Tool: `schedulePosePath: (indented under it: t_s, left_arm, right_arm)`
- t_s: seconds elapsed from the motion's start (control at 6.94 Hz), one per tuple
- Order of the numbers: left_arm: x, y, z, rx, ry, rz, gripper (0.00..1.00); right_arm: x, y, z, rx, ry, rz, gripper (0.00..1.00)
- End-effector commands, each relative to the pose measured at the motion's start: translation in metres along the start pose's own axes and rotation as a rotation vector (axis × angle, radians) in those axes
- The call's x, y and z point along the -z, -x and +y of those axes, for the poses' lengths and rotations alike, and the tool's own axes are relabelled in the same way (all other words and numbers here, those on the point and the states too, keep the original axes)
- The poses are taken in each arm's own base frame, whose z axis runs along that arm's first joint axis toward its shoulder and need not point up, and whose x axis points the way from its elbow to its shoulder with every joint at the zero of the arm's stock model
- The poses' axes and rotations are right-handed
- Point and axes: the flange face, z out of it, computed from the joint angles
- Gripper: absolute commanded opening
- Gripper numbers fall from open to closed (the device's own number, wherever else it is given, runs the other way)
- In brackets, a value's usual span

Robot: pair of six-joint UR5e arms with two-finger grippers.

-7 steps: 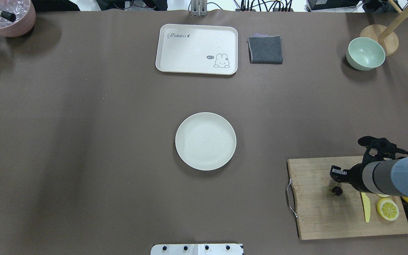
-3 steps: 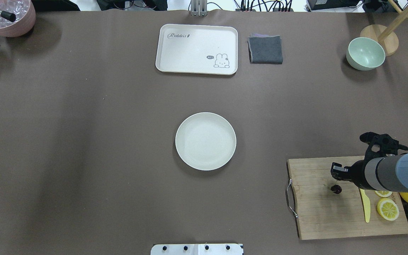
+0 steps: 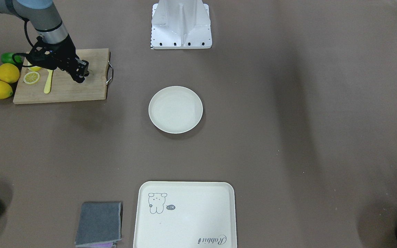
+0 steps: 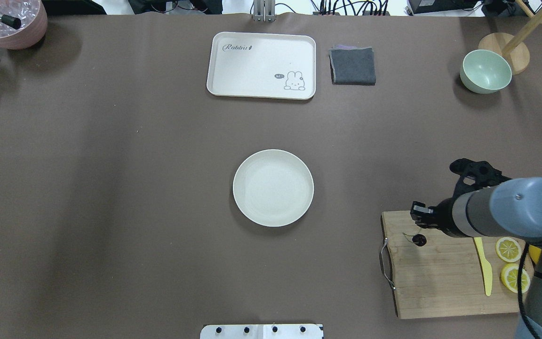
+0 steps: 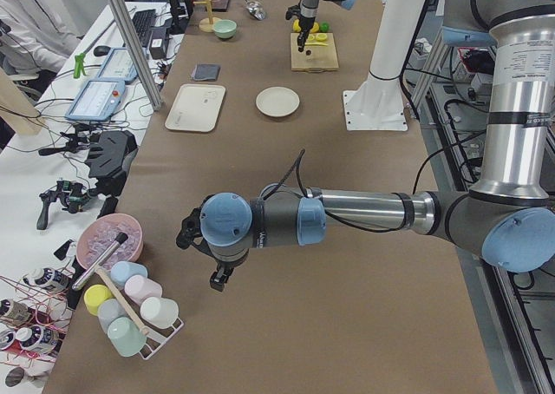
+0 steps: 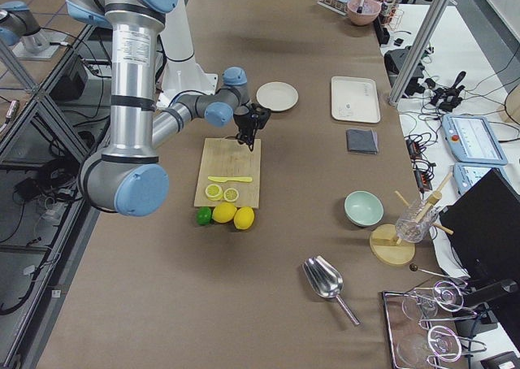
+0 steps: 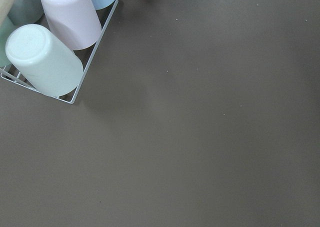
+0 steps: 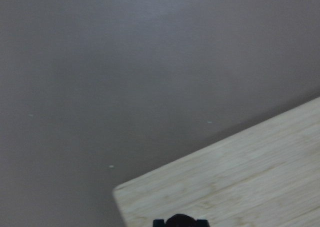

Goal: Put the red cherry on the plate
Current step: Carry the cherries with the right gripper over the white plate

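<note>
One change: right gripper [image 4: 418,210] has carried the pair of tiny dark red glossy cherries [image 4: 419,240] to the wooden cutting board's [image 4: 440,287] plate-side corner.
Grip: jaws apparently pinched on the pair, cannot tell whether by fruit or stems.
Left gripper [image 5: 218,279]: cannot tell its opening.
Round off-white plate [image 4: 273,188]: bare, well apart.

plate [image 4: 273,188] mid-table; tray [image 4: 261,65] behind it, cloth [image 4: 352,66] right of tray; cutting board [image 4: 440,282] front-right, cherry [image 4: 420,240] over it.

Bright, even light leaves broad, soft bands of shade on the worktop [image 4: 111,188]. Left of the right tool [image 4: 421,222], the plate [image 4: 273,188] casts a thin shadow. The red cherry [image 4: 420,240] under the tool is only a dark speck. The right wrist view is blurred.
</note>
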Motion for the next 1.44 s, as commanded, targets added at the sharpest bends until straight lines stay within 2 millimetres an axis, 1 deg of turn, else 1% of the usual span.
schedulePosePath:
  t_s: [0.0,0.14,0.43,0.58,0.72,0.86,1.01,1.15,1.3]
  left_arm:
    - [-0.001,0.001,0.000,0.002,0.001,0.001,0.99]
    - [-0.001,0.001,0.000,0.002,0.001,0.001,0.99]
    - [-0.001,0.000,0.000,0.001,0.002,0.001,0.99]
    - [-0.001,0.000,0.000,0.003,0.002,0.001,0.99]
    - [-0.001,0.000,0.000,0.001,0.002,0.001,0.99]
    - [-0.001,0.000,0.000,0.003,0.002,0.001,0.99]
    - [-0.002,0.001,0.000,0.004,0.005,0.003,0.99]
    - [-0.003,0.001,0.001,0.004,0.006,0.003,0.99]
    - [-0.006,0.004,0.002,0.012,0.011,0.006,0.99]
  right_arm:
    - [0.046,0.131,0.012,-0.014,0.000,0.036,0.00]
    - [0.043,0.167,0.013,-0.017,0.005,0.023,0.00]
    - [0.031,0.255,0.013,-0.049,0.005,0.014,0.00]
    - [0.026,0.294,0.012,-0.088,0.003,0.021,0.00]
    - [0.023,0.305,0.011,-0.086,0.002,0.024,0.39]
    - [0.021,0.305,0.010,-0.076,0.003,0.012,0.99]
    - [0.022,0.305,0.010,-0.063,0.004,0.010,1.00]
    - [0.028,0.301,0.002,-0.069,0.019,0.007,1.00]
    - [0.041,0.281,-0.013,-0.063,0.039,-0.006,1.00]
